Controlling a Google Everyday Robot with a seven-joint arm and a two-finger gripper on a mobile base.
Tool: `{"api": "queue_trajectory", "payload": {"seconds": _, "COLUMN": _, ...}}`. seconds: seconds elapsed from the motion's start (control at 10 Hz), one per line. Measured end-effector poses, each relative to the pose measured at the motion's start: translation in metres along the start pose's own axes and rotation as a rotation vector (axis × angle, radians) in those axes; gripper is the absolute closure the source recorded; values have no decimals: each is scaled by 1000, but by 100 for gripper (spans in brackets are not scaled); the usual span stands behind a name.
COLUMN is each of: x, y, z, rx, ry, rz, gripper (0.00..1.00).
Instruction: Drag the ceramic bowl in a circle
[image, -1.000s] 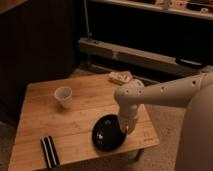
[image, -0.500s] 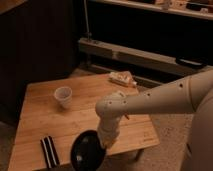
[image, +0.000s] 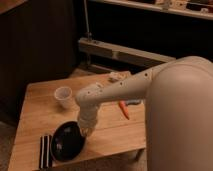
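The ceramic bowl, round, shallow and glossy black, is held up over the front left of the wooden table. My gripper reaches down from the white arm onto the bowl's right rim, shut on that rim. The arm's wrist covers the fingers and part of the rim.
A small translucent whitish cup stands behind the bowl. A flat black block with pale stripes lies just left of the bowl at the table's front edge. An orange carrot-like object and a pale item lie to the right and back.
The bowl has travelled from the table's front right toward the front left, carried by the gripper, and is now held close to the striped block. The arm swung left with it.
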Motion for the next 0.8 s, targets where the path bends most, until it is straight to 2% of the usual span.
{"api": "queue_trajectory", "payload": {"seconds": 0.1, "x": -32, "y": -14, "z": 2, "rx": 15, "ry": -11, "rz": 32, "gripper": 100}}
{"api": "queue_trajectory", "payload": {"seconds": 0.3, "x": -75, "y": -36, "z": 10, "rx": 44, "ry": -20, "rz": 94, "gripper": 100}}
{"api": "queue_trajectory", "payload": {"seconds": 0.4, "x": -98, "y": -55, "z": 13, "rx": 75, "ry": -20, "rz": 156, "gripper": 100}}
{"api": "queue_trajectory", "payload": {"seconds": 0.6, "x": -118, "y": -86, "z": 13, "rx": 115, "ry": -20, "rz": 259, "gripper": 100}}
{"api": "queue_trajectory", "payload": {"seconds": 0.8, "x": -119, "y": -127, "z": 6, "rx": 158, "ry": -32, "rz": 353, "gripper": 100}}
